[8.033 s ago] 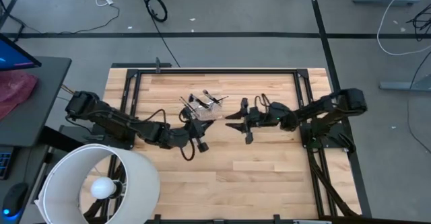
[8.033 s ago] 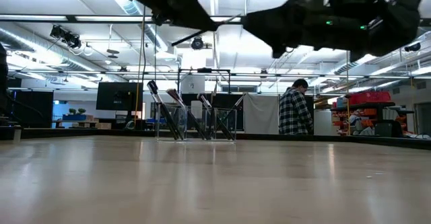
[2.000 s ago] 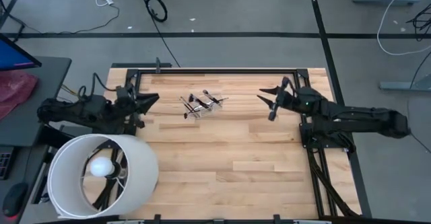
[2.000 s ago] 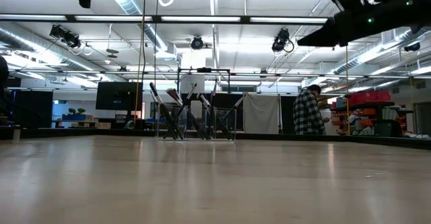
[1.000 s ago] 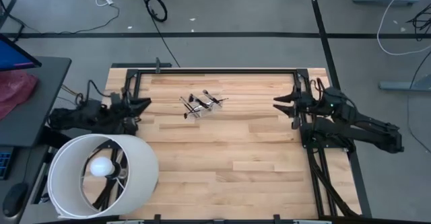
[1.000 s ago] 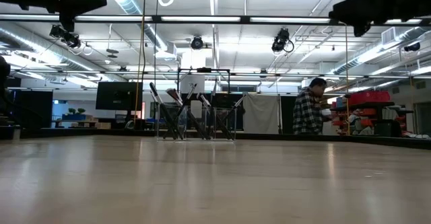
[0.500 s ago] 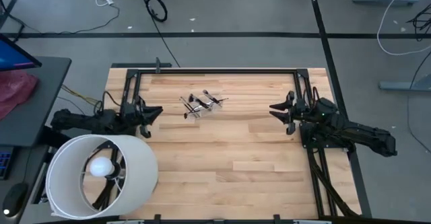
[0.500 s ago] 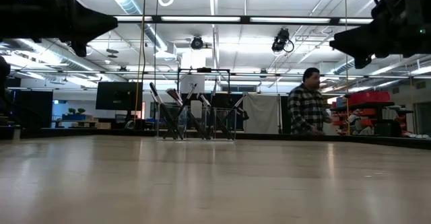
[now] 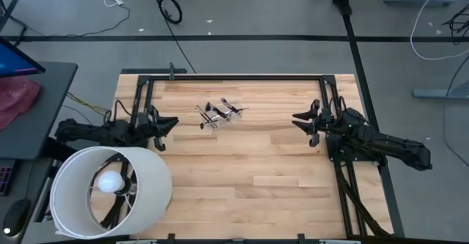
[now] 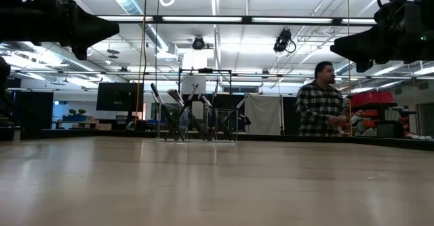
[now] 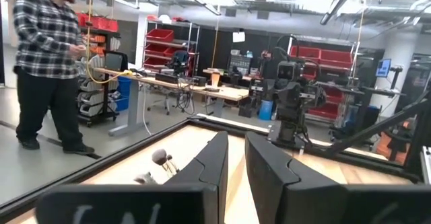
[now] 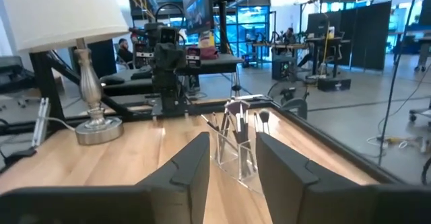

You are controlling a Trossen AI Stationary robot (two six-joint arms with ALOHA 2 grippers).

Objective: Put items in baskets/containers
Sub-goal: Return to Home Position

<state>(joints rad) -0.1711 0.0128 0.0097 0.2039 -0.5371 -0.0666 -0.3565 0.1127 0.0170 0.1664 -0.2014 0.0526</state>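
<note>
A small clear cup [image 9: 218, 116] stands on its base on the wooden table, left of the middle toward the far edge. Several slim dark brushes [image 12: 237, 124] stand in it, bristles up, leaning on its rim. The low view shows them fanned out in the cup [image 10: 196, 121]. My left gripper [image 9: 170, 122] hovers level at the table's left side, open by a narrow gap and pointing toward the cup. My right gripper [image 9: 299, 121] hovers level at the right side, open wider, also facing the cup [image 12: 236, 158]. Neither holds anything.
A lamp with a large white shade [image 9: 110, 193] stands at the table's near left corner, close behind my left arm. A black frame rail [image 9: 234, 76] runs round the table's edges. A person in a plaid shirt [image 10: 322, 107] stands beyond the far edge.
Both arms have drawn back from the middle to their own sides of the table and now hold still. My left gripper has also gone away from the cup. The person behind the table has walked a few steps. The cup has not moved, but a brush that was held up between the grippers now stands in it.
</note>
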